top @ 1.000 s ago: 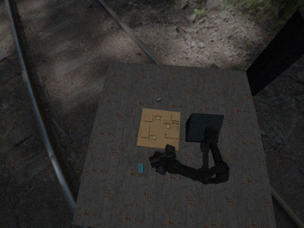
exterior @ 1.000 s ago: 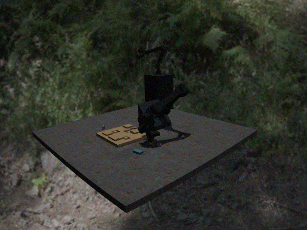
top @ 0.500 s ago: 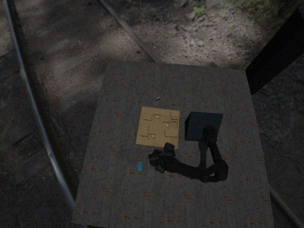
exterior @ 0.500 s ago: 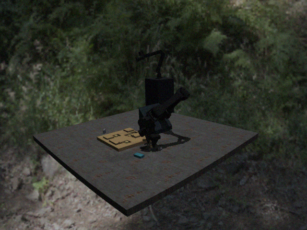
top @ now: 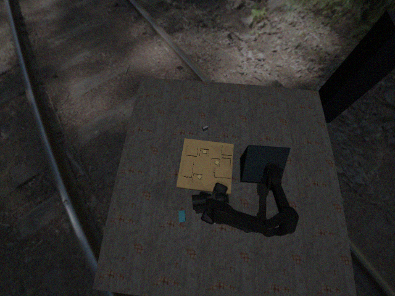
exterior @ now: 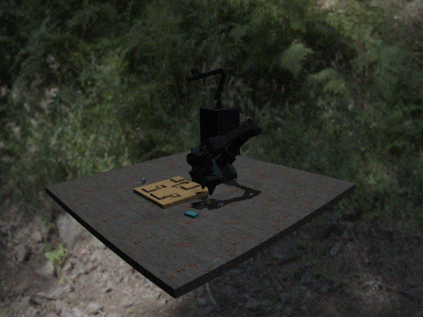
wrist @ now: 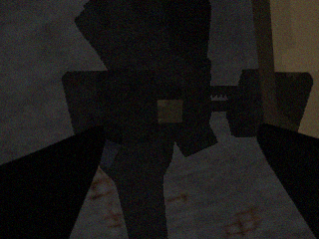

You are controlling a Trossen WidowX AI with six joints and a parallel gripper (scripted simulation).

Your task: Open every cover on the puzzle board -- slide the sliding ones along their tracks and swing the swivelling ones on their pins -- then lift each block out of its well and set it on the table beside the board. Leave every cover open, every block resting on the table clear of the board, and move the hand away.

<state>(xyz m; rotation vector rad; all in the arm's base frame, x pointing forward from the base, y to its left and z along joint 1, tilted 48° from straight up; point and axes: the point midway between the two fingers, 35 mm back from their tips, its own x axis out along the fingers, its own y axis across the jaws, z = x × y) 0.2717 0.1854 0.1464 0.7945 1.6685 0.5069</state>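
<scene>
The tan puzzle board (top: 203, 164) (exterior: 164, 201) (wrist: 296, 30) shows dark slots and several small pale shapes; its covers match its colour, and I cannot tell how far each is open. A small tan-yellow block (wrist: 169, 111) (exterior: 209, 201) lies on the table beside the board, in the arm's shadow. My gripper (wrist: 180, 131) (exterior: 208, 191) is wide open and empty above that block, near the board's edge. A teal block (top: 181, 216) (exterior: 191, 214) lies on the table off the board. A small grey block (top: 205, 128) (exterior: 143, 180) lies beyond the board's opposite side.
A dull bluish patch (wrist: 110, 154) shows partly behind the left finger; I cannot tell surely what it is. A dark box (top: 265, 159) (exterior: 218, 119) stands beside the board under the arm's base. The table's edge (exterior: 259, 250) lies well beyond the teal block.
</scene>
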